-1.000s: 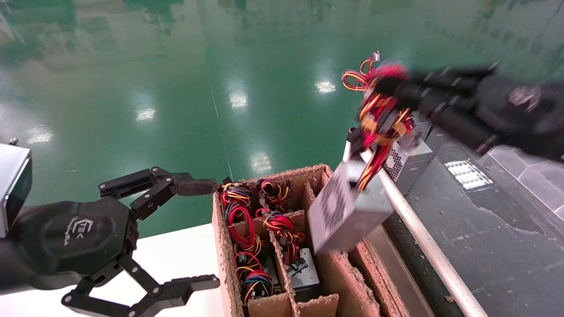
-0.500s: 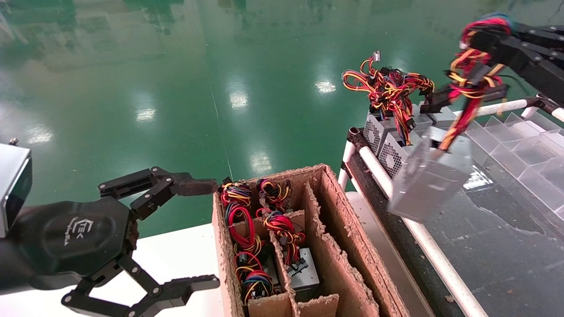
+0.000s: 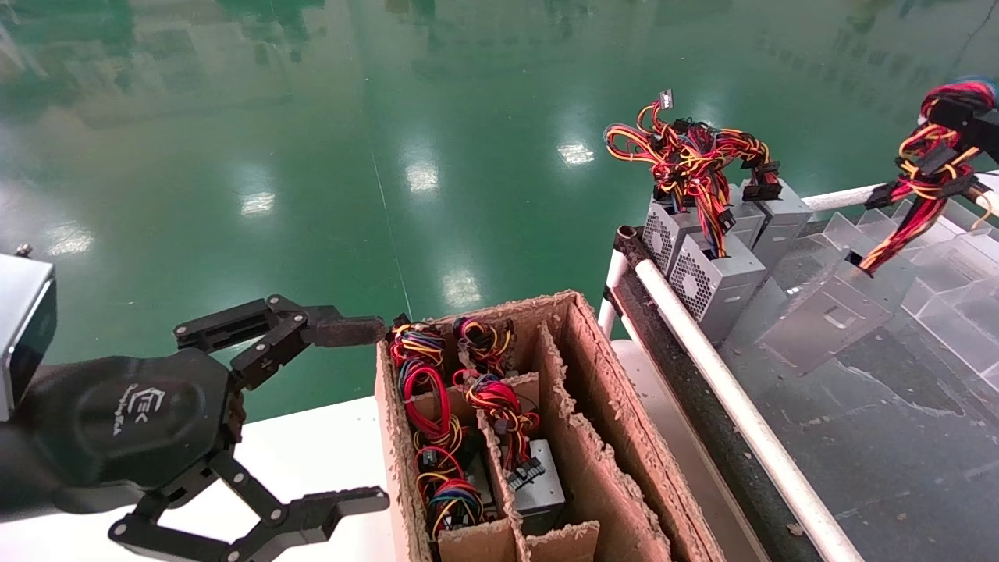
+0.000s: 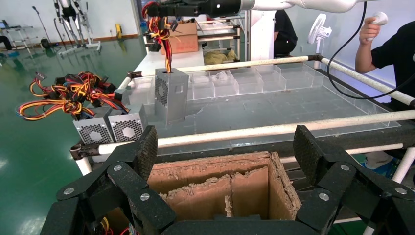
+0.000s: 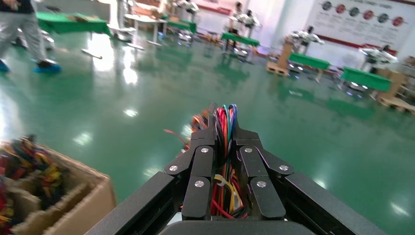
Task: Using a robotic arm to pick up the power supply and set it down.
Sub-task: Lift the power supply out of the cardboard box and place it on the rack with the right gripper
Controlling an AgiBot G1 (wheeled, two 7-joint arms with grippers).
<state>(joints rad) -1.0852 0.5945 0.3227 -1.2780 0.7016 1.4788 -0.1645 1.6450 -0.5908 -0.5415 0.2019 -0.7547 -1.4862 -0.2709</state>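
The power supply, a silver-grey metal box, hangs tilted by its red, yellow and black wire bundle low over the dark table surface beyond the white rail; I cannot tell whether it touches. My right gripper at the far upper right is shut on that bundle, and the right wrist view shows the wires pinched between its fingers. The left wrist view shows the power supply upright under the wires. My left gripper stands open and parked beside the cardboard box, holding nothing.
A divided cardboard box holds several more wired supplies. Three supplies with a wire tangle stand at the table's near corner, behind the white rail. Clear plastic dividers line the table's far side. A person stands beyond.
My right gripper has carried the power supply from above the box rightward over the rail. The left arm has not moved.
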